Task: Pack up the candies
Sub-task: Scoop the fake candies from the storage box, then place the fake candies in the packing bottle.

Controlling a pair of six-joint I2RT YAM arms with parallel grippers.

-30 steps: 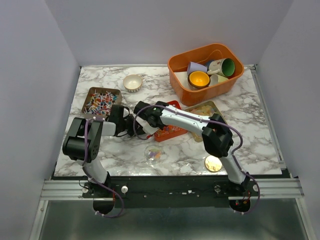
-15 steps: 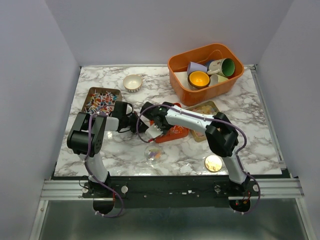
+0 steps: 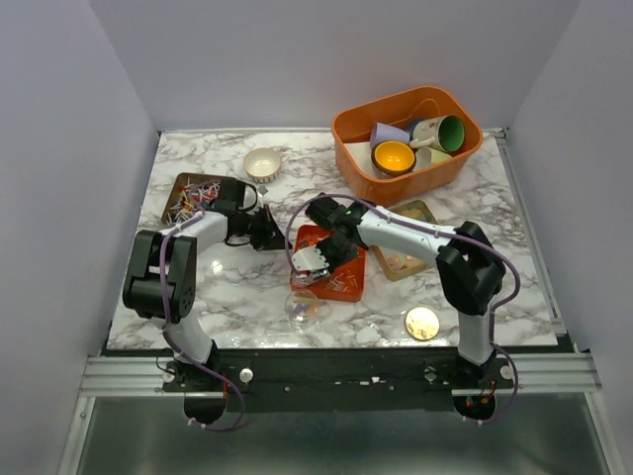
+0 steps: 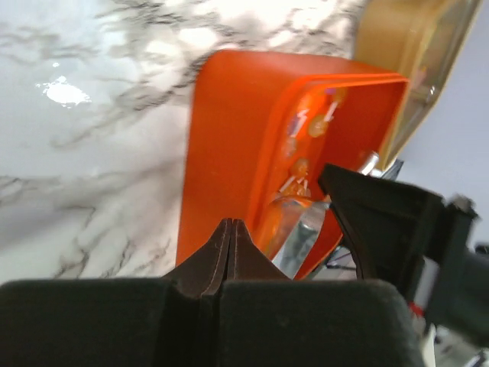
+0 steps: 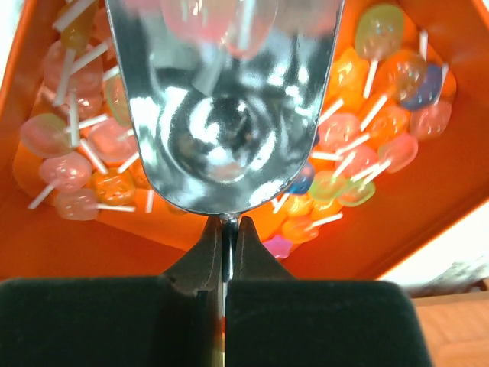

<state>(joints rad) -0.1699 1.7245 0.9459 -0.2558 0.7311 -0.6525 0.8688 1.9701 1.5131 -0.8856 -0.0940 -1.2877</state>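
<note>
Clamps the right gripper (image 5: 224, 229) tight on the thin handle of a metal scoop (image 5: 221, 115), with the bowl low over an orange tray (image 5: 428, 214). Finds pastel candies (image 5: 359, 145) on white sticks heaped in that tray, around and under the scoop. Presses the left gripper (image 4: 231, 237) closed on nothing, just beside the tray's outer wall. Shows more candies, red, blue and white, in a brown tin (image 3: 178, 184) at the left rear of the table (image 3: 227, 287).
</note>
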